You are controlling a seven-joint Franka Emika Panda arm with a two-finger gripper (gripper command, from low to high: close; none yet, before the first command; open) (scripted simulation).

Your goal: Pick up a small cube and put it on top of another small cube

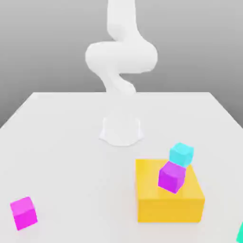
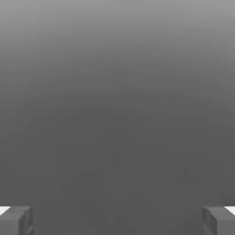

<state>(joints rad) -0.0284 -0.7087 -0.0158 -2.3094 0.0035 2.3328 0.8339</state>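
Exterior view, right: purple cube (image 1: 172,177), perhaps overlapping cyan cube (image 1: 181,154), contact uncertain, at yellow block (image 1: 169,209); a careless descent could knock either. Gripper (image 2: 117,221): fingers apart, empty. Near left: magenta cube (image 1: 24,213).

A smooth white robot arm (image 1: 121,57) with a two-fingered tool (image 2: 117,221)

The arm is plain white, with rounded, tube-like sections, a fat bulging middle joint with rounded ends, and a pale base (image 1: 121,132) that flares slightly at the bottom. At the tool, the two fingers (image 2: 222,222) are dark grey, blocky and straight-edged, each with a bevelled inner side and a small patch of white just beside it.
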